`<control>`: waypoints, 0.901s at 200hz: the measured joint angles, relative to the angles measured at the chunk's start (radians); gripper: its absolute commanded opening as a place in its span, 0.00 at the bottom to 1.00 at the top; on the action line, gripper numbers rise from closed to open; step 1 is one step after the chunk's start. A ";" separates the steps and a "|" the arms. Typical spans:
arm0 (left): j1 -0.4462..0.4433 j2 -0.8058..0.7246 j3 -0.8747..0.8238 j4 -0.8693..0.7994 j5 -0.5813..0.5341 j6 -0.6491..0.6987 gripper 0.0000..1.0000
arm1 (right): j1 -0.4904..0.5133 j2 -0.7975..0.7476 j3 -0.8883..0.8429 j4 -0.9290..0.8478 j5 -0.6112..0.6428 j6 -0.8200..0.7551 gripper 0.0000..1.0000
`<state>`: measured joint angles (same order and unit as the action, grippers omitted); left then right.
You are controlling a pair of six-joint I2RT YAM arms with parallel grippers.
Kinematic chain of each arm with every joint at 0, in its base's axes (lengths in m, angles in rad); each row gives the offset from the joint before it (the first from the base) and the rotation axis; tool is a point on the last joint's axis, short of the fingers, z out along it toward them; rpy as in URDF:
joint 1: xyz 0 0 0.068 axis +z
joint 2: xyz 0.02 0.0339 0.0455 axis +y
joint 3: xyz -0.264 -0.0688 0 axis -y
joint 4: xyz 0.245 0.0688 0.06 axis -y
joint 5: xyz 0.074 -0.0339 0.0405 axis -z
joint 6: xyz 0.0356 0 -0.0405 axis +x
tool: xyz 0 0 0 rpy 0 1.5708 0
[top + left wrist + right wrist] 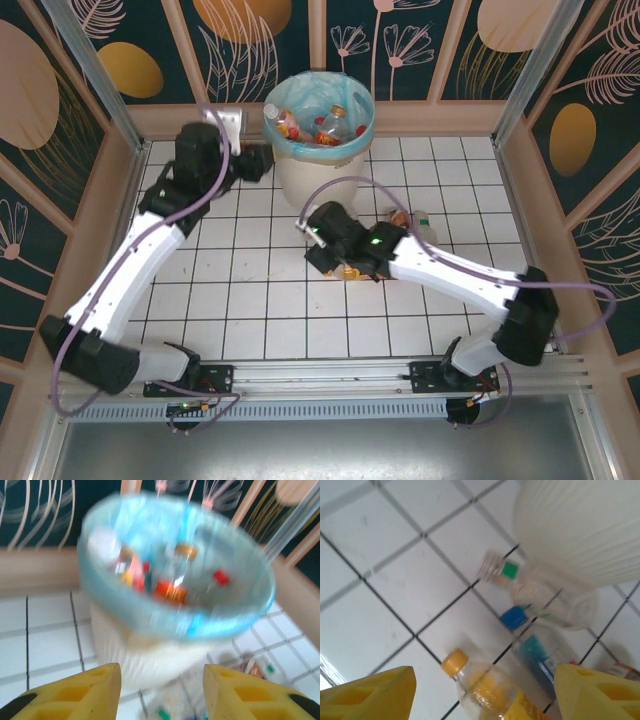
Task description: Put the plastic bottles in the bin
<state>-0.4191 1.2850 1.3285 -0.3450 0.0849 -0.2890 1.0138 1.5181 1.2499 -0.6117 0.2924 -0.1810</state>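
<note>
The off-white bin (300, 178) with a light blue bag stands at the back of the table, with several plastic bottles (335, 125) lying inside it. My left gripper (258, 160) hovers just left of the bin. In the left wrist view it (162, 695) is open with nothing between its fingers, facing the bin's wall (150, 655). My right gripper (350, 266) is well above the tiles in front of the bin. In the right wrist view it (485, 680) is open, its fingers above a yellow-capped bottle (485, 695) lying on the tiles, not touching it.
A blue-capped bottle (535, 645) and a green-capped bottle (540, 590) lie against the bin's foot (580, 525), just beyond the yellow-capped one. More bottles (412, 220) lie right of the bin. Low walls ring the tiled table (250, 300).
</note>
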 measured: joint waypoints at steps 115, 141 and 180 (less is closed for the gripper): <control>0.000 -0.478 -0.701 -0.011 -0.211 -0.122 0.69 | 0.000 0.306 0.068 -0.047 -0.056 -0.293 0.72; 0.000 -0.493 -0.737 -0.011 -0.216 -0.128 0.69 | -0.005 0.349 0.090 -0.062 -0.059 -0.312 0.71; 0.000 -0.492 -0.738 0.001 -0.141 -0.124 0.69 | -0.012 0.423 0.113 -0.083 -0.058 -0.316 0.72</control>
<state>-0.4191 0.7929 0.5907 -0.3439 -0.0559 -0.4129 1.0019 1.9411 1.3632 -0.6949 0.2340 -0.4973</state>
